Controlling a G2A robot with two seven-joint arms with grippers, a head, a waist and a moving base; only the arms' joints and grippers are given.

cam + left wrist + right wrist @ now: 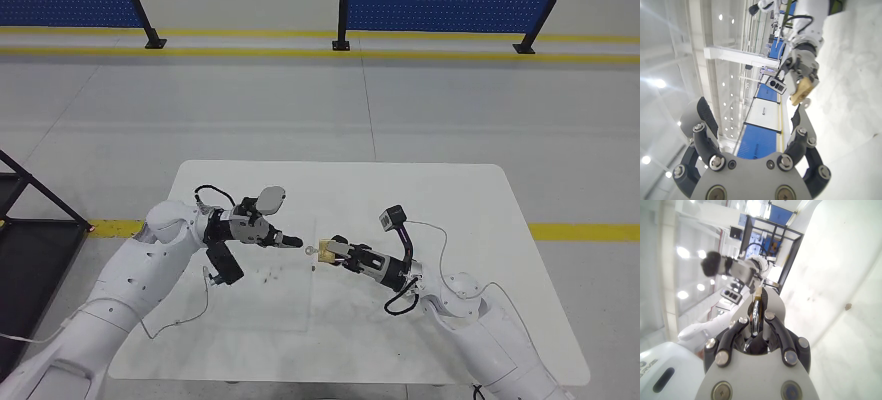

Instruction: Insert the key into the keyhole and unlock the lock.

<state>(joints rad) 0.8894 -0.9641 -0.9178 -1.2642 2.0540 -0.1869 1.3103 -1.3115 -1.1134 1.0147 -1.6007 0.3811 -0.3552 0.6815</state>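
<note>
A brass padlock (325, 255) is held a little above the white table (460, 200) near its middle, with my right gripper (334, 257) shut on it. In the right wrist view the chrome shackle (755, 315) runs back between the fingers of the right gripper (759, 293). A small silver key (806, 102) sticks out of the padlock (802, 91) at its end toward my left gripper (749, 108). That gripper is open, one fingertip (796, 115) close beside the key's head. From above, the left gripper (293, 241) sits just left of the key (310, 250).
A black frame (30, 220) stands on the floor off the table's left side. Blue barriers (440, 15) line the far floor. Small dark specks (268, 272) lie on the table near the left arm.
</note>
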